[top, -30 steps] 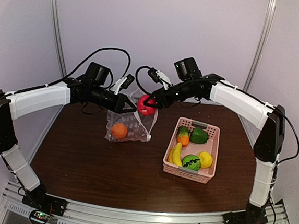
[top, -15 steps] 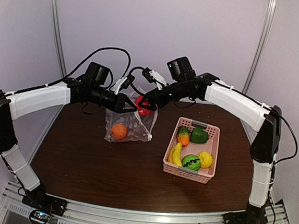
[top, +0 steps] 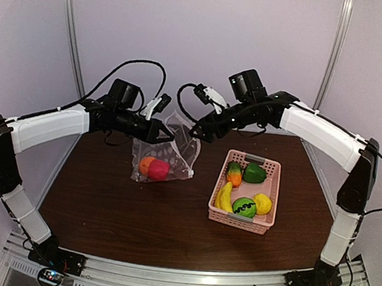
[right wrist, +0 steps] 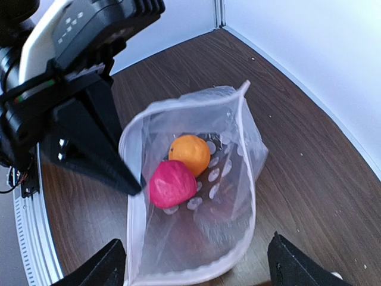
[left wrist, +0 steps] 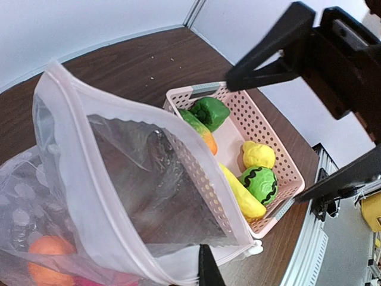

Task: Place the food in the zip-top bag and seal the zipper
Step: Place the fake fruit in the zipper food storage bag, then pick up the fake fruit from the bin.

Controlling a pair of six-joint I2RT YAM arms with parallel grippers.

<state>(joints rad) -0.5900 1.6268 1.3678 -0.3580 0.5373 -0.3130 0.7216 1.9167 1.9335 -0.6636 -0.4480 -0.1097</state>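
The clear dotted zip-top bag (top: 170,151) stands open at the back left, with the orange (top: 146,164) and the red apple (top: 160,170) inside. My left gripper (top: 163,134) is shut on the bag's mouth edge and holds it up. One of its fingers (left wrist: 206,269) shows on the whitish zipper strip, and the white slider (left wrist: 255,249) hangs at the bag's corner. My right gripper (top: 198,131) is open and empty, just right of and above the bag mouth. In the right wrist view it looks down into the bag (right wrist: 238,149) at the orange (right wrist: 189,154) and the apple (right wrist: 172,183).
The pink basket (top: 269,164) stands to the right with a green pepper (top: 254,172), a green-and-orange piece (top: 234,173), the banana (top: 225,196), the striped ball (top: 244,206) and the lemon (top: 263,203).
My right gripper let go of the red apple, which dropped into the bag beside the orange. The right gripper then drew back up and to the right. The left gripper still holds the bag.
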